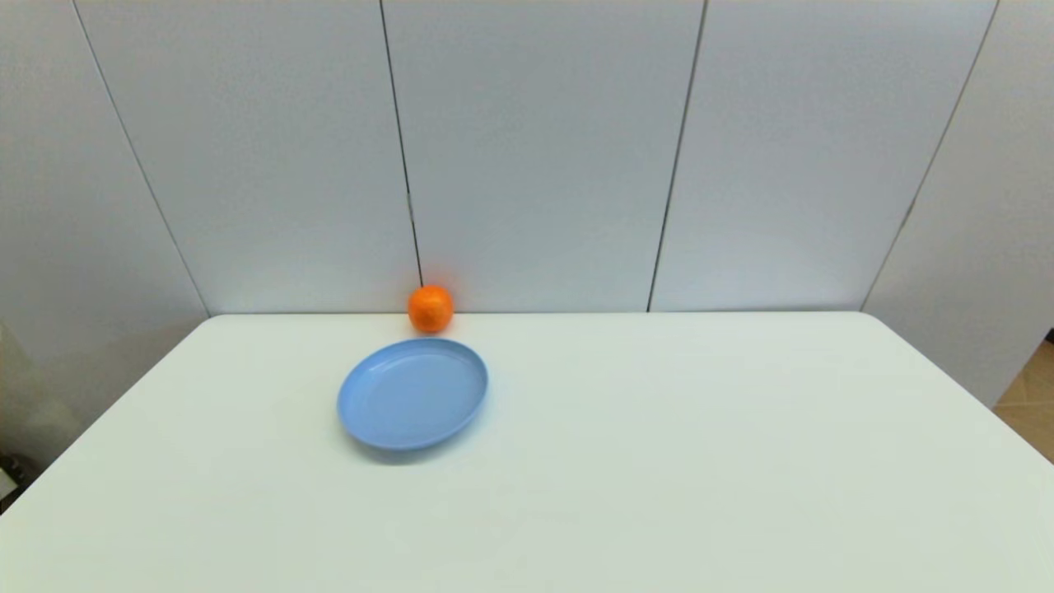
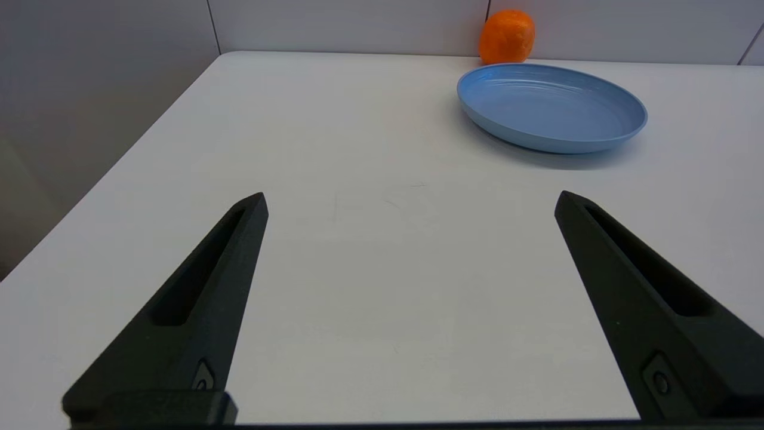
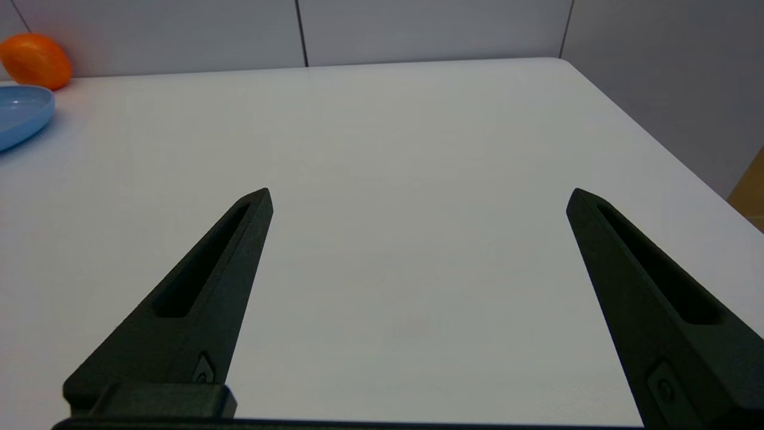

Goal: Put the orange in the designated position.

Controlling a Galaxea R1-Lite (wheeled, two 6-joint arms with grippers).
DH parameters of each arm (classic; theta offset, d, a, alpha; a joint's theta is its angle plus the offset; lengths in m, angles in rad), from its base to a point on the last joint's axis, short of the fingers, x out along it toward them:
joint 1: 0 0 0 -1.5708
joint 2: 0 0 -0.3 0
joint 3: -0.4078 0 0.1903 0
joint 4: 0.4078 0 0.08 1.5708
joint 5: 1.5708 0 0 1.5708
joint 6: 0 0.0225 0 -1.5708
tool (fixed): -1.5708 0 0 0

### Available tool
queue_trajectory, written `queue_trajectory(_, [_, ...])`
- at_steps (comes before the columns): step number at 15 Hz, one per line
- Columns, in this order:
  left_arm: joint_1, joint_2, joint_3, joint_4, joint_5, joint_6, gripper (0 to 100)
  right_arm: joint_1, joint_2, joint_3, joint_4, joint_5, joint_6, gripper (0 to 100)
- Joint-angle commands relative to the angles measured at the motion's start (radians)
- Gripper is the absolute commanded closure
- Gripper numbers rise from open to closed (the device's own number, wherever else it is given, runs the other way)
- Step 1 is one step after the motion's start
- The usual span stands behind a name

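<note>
Orange fruit, small and round with dimpled skin, sits on the white table at its far edge, right where the tabletop meets the pale panelled wall. It lies left of the table's middle, in front of a dark vertical seam between two wall panels. Nothing touches it.

Just in front of the orange, on the near side, rests a round light-blue plate with a shallow raised rim. The plate holds nothing. Orange and plate sit close together; from the left wrist view the orange shows just behind the plate's far rim.

The tabletop is plain white with rounded far corners, and it carries no outline or marker. Bare surface spreads wide to the right of the plate and across the whole near half. Grey-white wall panels close off the back and both sides. A strip of tan floor shows past the table's right edge.

Neither arm shows in the head view. The left gripper hovers over bare table near the front left, its two black fingers spread wide, holding nothing, well apart from the plate. The right gripper hovers over bare table on the right side, fingers likewise spread wide and holding nothing, with the orange and plate far off to its side.
</note>
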Motion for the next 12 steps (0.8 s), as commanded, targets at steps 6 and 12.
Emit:
queue_trajectory(6, [0.0, 0.001, 0.002, 0.0, 0.0, -0.001, 0, 0.0, 0.0, 0.0, -0.002, 0.0, 0.0, 0])
queue_trajectory(12, [0.0, 0.001, 0.002, 0.0, 0.0, -0.001, 0, 0.0, 0.0, 0.0, -0.002, 0.0, 0.0, 0])
